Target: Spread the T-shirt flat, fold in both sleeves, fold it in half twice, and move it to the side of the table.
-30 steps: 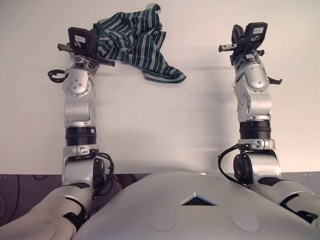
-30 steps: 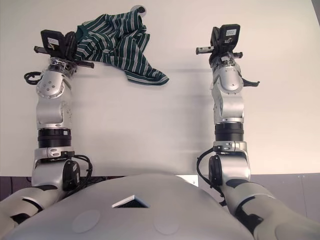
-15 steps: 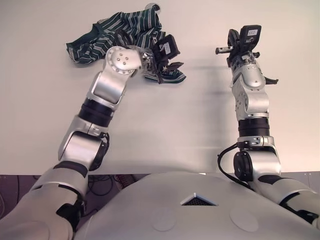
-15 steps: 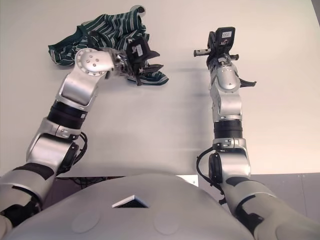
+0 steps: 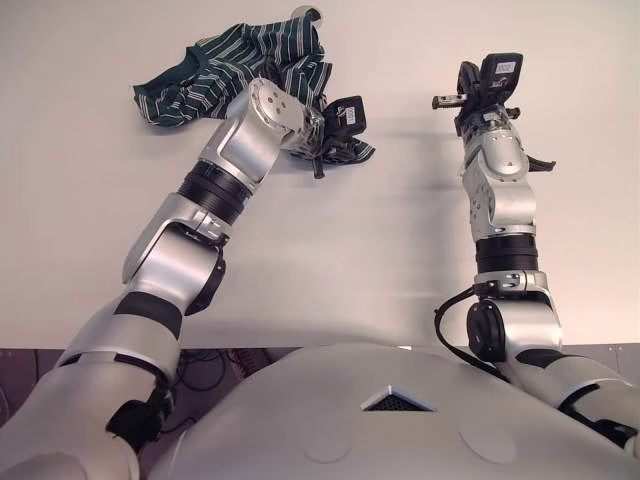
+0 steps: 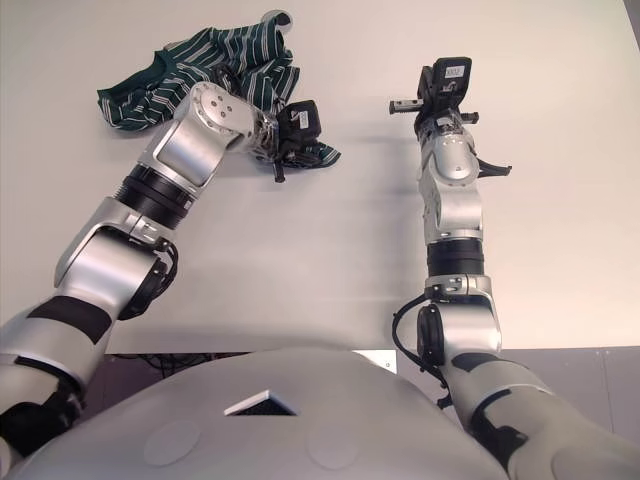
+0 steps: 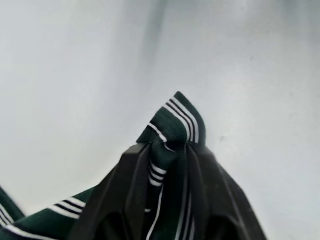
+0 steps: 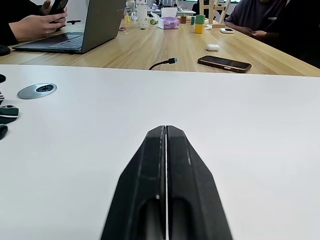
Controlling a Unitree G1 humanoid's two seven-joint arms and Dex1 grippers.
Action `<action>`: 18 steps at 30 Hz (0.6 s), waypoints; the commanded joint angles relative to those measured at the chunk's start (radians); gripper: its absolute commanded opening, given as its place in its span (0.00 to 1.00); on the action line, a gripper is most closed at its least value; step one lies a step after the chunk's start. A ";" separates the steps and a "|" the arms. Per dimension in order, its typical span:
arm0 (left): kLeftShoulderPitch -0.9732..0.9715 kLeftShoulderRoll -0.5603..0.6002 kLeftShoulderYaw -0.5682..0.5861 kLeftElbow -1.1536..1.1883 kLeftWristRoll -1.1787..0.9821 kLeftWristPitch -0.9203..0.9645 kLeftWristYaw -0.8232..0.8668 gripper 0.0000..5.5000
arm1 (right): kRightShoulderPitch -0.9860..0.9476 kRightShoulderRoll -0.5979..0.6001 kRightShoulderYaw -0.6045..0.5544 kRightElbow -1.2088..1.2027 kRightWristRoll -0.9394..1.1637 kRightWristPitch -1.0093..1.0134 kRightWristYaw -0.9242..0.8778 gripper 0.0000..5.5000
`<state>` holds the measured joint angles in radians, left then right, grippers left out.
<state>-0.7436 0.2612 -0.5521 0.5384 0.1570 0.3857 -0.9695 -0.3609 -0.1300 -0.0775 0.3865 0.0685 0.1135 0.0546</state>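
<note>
Green striped T-shirt (image 5: 250,60) lies crumpled at approx. 11 o'clock on white counter (image 5: 350,250). L pincer (image 7: 166,149) is clamped on its 4 o'clock corner. R pincer (image 8: 165,131) at 1 o'clock, fingers pressed together, nothing held.

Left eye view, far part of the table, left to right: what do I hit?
Crumpled bulk of the T-shirt → left gripper, shut on the shirt's right corner → bare stretch of table → right gripper, shut and holding nothing.
</note>
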 commanded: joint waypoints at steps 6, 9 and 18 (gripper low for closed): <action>-0.011 -0.013 0.027 0.036 0.015 -0.015 0.014 0.00 | -0.022 -0.002 0.002 0.013 -0.012 -0.009 -0.012 0.00; -0.001 0.007 0.097 -0.049 -0.020 0.027 0.025 0.00 | -0.014 -0.004 0.002 0.004 -0.011 -0.006 -0.010 0.00; -0.049 0.047 0.564 -0.384 -0.249 0.294 0.275 0.00 | -0.021 -0.001 0.049 -0.041 0.007 0.022 0.096 0.00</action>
<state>-0.7629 0.3046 -0.0619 0.2062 -0.0631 0.6381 -0.7546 -0.3621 -0.1310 -0.0582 0.3627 0.0715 0.1143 0.1071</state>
